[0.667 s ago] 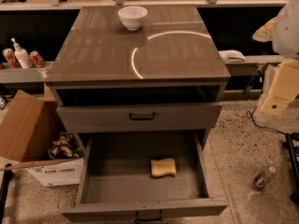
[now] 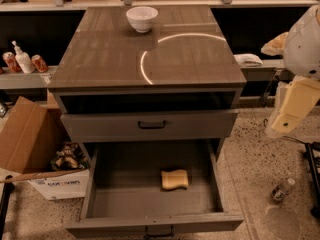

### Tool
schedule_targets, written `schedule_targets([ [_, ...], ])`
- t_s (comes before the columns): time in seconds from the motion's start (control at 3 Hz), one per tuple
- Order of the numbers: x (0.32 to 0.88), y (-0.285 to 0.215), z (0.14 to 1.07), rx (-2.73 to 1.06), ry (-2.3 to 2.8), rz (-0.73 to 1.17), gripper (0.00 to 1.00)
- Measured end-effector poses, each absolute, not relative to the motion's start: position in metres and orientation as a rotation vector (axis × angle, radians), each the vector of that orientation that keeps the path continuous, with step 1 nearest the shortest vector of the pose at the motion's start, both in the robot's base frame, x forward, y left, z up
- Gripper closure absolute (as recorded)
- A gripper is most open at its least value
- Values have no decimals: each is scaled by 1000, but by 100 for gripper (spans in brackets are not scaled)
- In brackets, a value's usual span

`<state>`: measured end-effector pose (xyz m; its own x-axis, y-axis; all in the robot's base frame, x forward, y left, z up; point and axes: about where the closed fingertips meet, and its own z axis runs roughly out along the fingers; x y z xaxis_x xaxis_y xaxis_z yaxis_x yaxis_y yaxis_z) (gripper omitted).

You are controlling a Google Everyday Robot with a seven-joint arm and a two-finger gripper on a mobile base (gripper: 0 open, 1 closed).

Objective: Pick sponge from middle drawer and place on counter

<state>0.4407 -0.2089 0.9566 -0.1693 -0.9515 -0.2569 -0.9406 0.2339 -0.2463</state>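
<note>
The pale yellow sponge (image 2: 175, 179) lies on the floor of the open middle drawer (image 2: 100, 184), right of centre and toward the front. The drawer is pulled well out, and its dark handle shows at the bottom edge. The glossy grey-brown counter (image 2: 100, 54) lies above, with a bright curved light reflection. My arm's pale segments (image 2: 294, 104) hang at the right edge of the view, beside the cabinet and above the floor. The gripper itself is partly in view.
A round white bowl (image 2: 142, 18) stands at the back of the counter. The drawer above, with a black handle (image 2: 152, 125), is slightly pulled out. An open cardboard box (image 2: 30, 139) stands on the floor at left. A bottle (image 2: 282, 190) lies on the floor at right.
The pale arm segments at the right have dropped a little lower. The sponge, drawer and bowl have not moved.
</note>
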Motion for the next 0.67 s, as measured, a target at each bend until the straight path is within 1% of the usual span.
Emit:
schedule_targets([
  [0.33,441,-191,914,-1760,2074,94,0],
  [0.67,446,-159,856,-1710,1991,279,0],
])
